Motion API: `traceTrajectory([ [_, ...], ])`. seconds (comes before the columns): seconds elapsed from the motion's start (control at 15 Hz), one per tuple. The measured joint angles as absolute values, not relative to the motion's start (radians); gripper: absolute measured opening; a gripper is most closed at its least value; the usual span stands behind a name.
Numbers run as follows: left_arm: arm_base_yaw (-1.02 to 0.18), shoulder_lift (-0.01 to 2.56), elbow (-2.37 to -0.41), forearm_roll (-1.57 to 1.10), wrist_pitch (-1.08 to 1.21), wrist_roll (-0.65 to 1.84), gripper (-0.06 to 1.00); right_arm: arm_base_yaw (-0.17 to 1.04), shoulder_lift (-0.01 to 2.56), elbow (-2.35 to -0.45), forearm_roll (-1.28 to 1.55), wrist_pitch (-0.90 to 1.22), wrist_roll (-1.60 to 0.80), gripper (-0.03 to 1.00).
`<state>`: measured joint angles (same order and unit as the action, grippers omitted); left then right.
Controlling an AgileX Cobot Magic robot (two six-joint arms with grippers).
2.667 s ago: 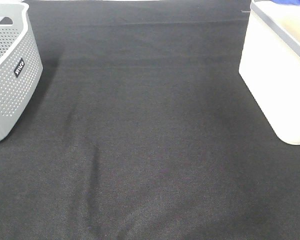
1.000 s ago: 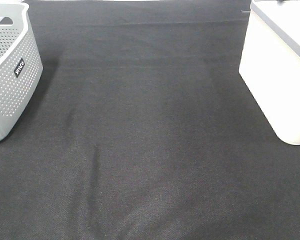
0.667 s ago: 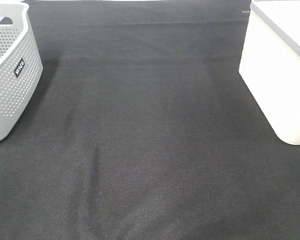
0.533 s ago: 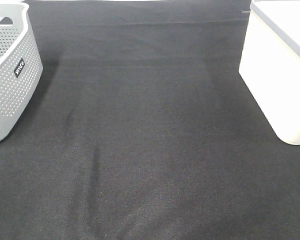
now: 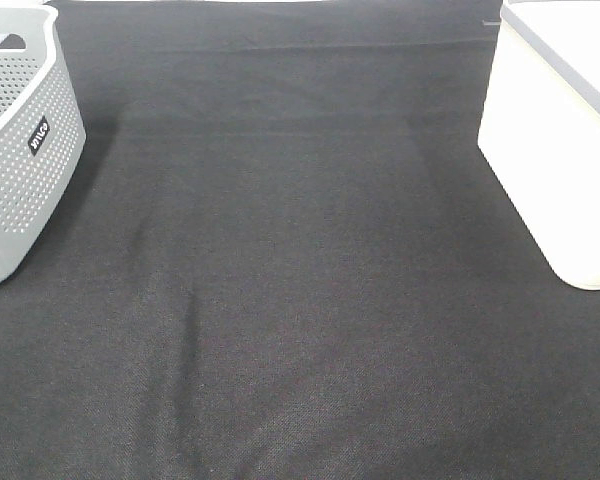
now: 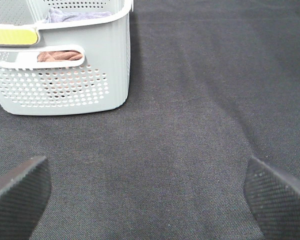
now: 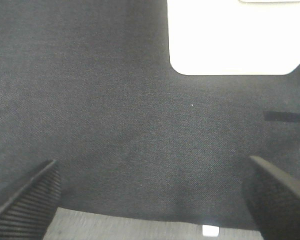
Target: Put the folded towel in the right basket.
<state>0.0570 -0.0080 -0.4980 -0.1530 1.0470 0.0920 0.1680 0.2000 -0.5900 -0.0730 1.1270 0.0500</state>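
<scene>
The right basket (image 5: 550,160) is white with a grey rim and stands at the right edge of the black cloth; its wall also shows in the right wrist view (image 7: 230,40). No folded towel shows on the cloth or in the visible part of this basket. My left gripper (image 6: 150,195) is open and empty, well above the cloth beside the grey perforated left basket (image 6: 65,75). My right gripper (image 7: 155,200) is open and empty over the cloth, short of the white basket. Neither gripper shows in the exterior high view.
The grey left basket (image 5: 20,150) stands at the left edge. It holds a brown cloth (image 6: 60,56), seen through its handle slot, and a lavender cloth (image 6: 75,15). Black cloth (image 5: 300,280) covers the table between the baskets, with a faint crease at the lower left.
A blue thing that showed above the white basket's rim at the top right 2.7 s ago is gone from view. My right gripper has moved and opened.
</scene>
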Motion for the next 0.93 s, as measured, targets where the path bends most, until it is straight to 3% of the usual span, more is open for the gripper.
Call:
traceTrajectory([
  [0.2, 0.057, -0.008, -0.498, -0.153, 1.047, 0.092, 0.97, 0.168, 0.015, -0.496, -0.073, 1.127, 0.038, 0.95],
  [0.67, 0.057, -0.008, -0.498, -0.155, 1.047, 0.093, 0.97, 0.168, -0.004, -0.457, -0.070, 1.105, 0.030, 0.95],
  [0.93, 0.057, -0.008, -0.498, -0.162, 1.047, 0.093, 0.97, 0.038, -0.004, -0.457, -0.070, 1.105, 0.030, 0.95],
])
